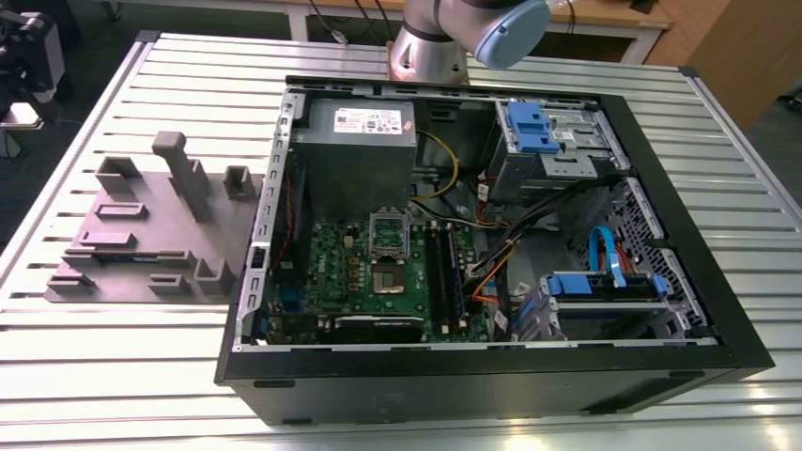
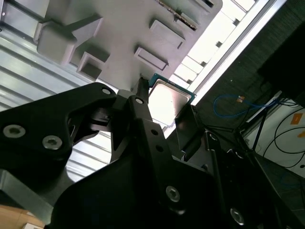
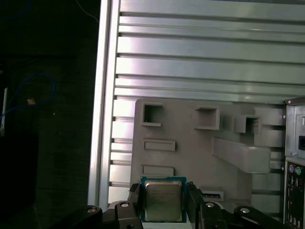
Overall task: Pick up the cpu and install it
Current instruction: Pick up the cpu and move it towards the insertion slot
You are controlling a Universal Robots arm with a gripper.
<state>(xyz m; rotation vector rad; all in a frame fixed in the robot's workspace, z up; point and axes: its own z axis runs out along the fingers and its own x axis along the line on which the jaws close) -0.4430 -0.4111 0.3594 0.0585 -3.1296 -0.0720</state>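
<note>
The cpu (image 3: 163, 200) is a small square chip with a silvery top and a teal edge. It sits clamped between the two black fingers (image 3: 135, 199) of my gripper (image 3: 164, 206), which is shut on its sides. In the second wrist view the cpu (image 2: 169, 98) shows bright against the gripper (image 2: 164, 114). The chip hangs above the grey holder plate (image 3: 190, 152), apart from it. The open computer case (image 1: 501, 235) lies on the table with its green motherboard (image 1: 357, 282) and the square socket (image 1: 387, 278) uncovered.
The grey holder plate (image 1: 150, 235) with upright blocks lies at the exterior view's left, beside the case. The case's back panel (image 3: 295, 157) edges into the first wrist view. The slatted metal table (image 1: 126, 357) carries everything. The arm's base (image 1: 433, 42) stands behind the case.
</note>
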